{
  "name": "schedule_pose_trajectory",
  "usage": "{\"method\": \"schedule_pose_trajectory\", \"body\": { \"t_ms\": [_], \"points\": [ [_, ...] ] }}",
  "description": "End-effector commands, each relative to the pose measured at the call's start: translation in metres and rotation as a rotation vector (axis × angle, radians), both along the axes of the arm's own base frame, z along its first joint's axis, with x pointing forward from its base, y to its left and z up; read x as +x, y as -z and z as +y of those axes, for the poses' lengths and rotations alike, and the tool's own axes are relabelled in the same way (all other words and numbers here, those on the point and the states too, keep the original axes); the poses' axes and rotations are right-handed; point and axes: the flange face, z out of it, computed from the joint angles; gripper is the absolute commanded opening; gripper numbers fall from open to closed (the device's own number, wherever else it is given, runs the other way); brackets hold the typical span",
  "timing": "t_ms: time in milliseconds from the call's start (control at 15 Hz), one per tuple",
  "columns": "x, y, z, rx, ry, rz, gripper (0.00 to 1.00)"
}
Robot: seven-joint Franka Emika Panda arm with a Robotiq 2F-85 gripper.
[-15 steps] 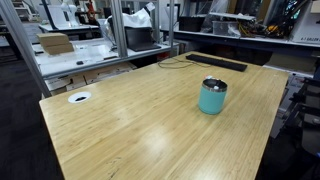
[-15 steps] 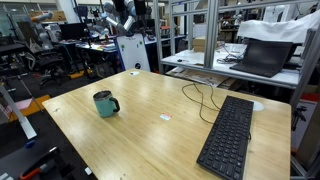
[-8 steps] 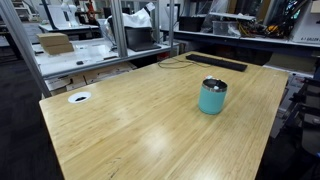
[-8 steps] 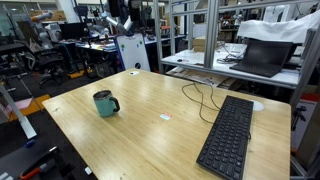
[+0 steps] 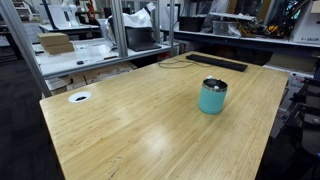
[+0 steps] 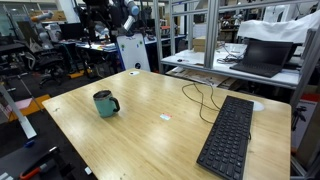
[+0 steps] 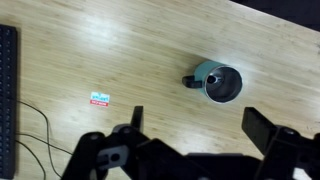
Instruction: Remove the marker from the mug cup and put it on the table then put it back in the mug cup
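The teal mug cup (image 5: 212,97) stands upright on the light wood table (image 5: 140,130). It also shows in an exterior view (image 6: 104,103), with a dark handle on its side. In the wrist view I look down into the mug cup (image 7: 219,83) from high above. I cannot make out the marker in any view; the cup's inside looks grey. My gripper (image 7: 198,125) is open and empty, well above the table, with the cup well below its fingertips. The arm (image 6: 105,12) shows at the top edge of an exterior view.
A long black keyboard (image 6: 228,135) lies along one table edge with a cable (image 6: 200,98) beside it. A small red and white label (image 7: 99,98) is stuck on the tabletop. A white-ringed hole (image 5: 79,97) sits near a corner. Metal shelving (image 5: 90,40) stands behind.
The arm at the top of an exterior view has moved across and down. The mug cup has not moved.
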Motion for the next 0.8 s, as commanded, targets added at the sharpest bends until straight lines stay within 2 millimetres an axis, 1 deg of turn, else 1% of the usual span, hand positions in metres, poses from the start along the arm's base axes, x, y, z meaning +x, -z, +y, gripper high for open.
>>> {"method": "schedule_pose_trajectory", "body": {
  "t_ms": [0,133,267,400,600,733],
  "points": [
    [0.033,0.015,0.035,-0.059,-0.162,0.088,1.0],
    [0.047,0.028,0.052,-0.098,-0.247,0.131,1.0],
    [0.056,0.04,0.066,-0.14,-0.331,0.174,1.0],
    [0.059,0.05,0.084,-0.173,-0.428,0.206,1.0],
    [0.049,0.048,0.121,-0.223,-0.584,0.223,1.0],
    [0.044,0.05,0.137,-0.25,-0.701,0.196,1.0]
  ]
}}
